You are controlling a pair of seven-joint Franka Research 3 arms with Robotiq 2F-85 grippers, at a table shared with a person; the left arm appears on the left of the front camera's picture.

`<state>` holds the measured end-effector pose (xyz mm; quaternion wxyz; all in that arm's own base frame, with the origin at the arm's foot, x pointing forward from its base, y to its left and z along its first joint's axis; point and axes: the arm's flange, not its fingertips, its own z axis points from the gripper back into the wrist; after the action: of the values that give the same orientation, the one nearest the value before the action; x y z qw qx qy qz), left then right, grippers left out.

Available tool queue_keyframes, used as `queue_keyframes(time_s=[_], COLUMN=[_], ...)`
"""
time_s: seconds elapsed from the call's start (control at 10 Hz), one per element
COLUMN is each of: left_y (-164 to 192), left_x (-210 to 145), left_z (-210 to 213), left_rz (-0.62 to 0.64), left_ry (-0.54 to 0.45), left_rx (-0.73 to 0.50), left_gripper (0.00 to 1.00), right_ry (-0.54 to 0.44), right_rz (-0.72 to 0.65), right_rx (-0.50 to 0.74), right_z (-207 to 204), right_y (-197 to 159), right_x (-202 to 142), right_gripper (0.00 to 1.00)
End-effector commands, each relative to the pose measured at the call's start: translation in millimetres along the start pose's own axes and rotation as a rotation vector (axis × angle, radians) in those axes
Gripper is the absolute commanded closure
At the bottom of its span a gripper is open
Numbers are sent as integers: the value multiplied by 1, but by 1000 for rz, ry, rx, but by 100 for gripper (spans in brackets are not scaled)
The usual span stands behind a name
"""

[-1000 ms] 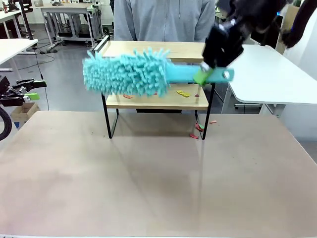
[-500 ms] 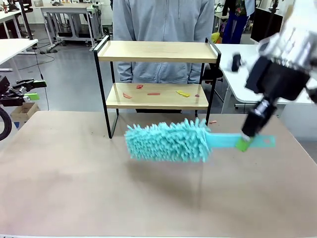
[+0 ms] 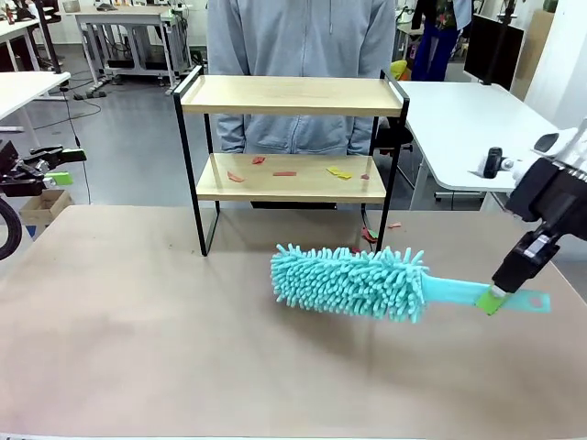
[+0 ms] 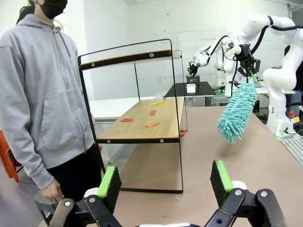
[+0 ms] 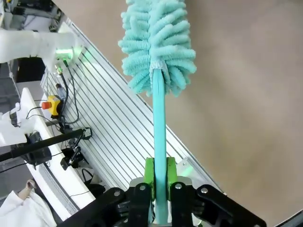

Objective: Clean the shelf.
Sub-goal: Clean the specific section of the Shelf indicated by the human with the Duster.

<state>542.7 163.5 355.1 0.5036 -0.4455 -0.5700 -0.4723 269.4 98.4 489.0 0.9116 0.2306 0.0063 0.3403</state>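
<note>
Gripping the duster (image 3: 353,280) by the middle of its handle, the right hand (image 3: 496,300) hangs it before the shelf (image 3: 289,181) at the surface's (image 3: 174,353) far edge; left hand (image 4: 164,182) wide, empty.

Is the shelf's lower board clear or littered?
Littered: red and yellow scraps lie scattered on the lower board of the shelf.

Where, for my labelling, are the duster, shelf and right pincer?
duster (image 3: 353,281), front view, middle of its fluffy head.
shelf (image 3: 292,94), front view, bare top board.
right pincer (image 3: 496,301), front view, between its fingertips at the handle.
</note>
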Motion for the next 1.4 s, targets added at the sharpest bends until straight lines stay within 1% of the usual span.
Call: queue_keyframes(time_s=[0.0, 0.1, 1.3], left_y=[-2, -2, -2], left_x=[2, 2, 2], left_z=[0, 0, 0], left_rz=[-14, -14, -14], left_ry=[4, 4, 4], left_rx=[1, 1, 1], left_gripper=[0, 0, 0], right_ry=[-47, 0, 0], right_rz=[60, 0, 0], right_rx=[23, 0, 0], right_z=[-18, 0, 0], right_y=[-12, 0, 0], right_x=[-21, 0, 0], right_gripper=[87, 87, 87])
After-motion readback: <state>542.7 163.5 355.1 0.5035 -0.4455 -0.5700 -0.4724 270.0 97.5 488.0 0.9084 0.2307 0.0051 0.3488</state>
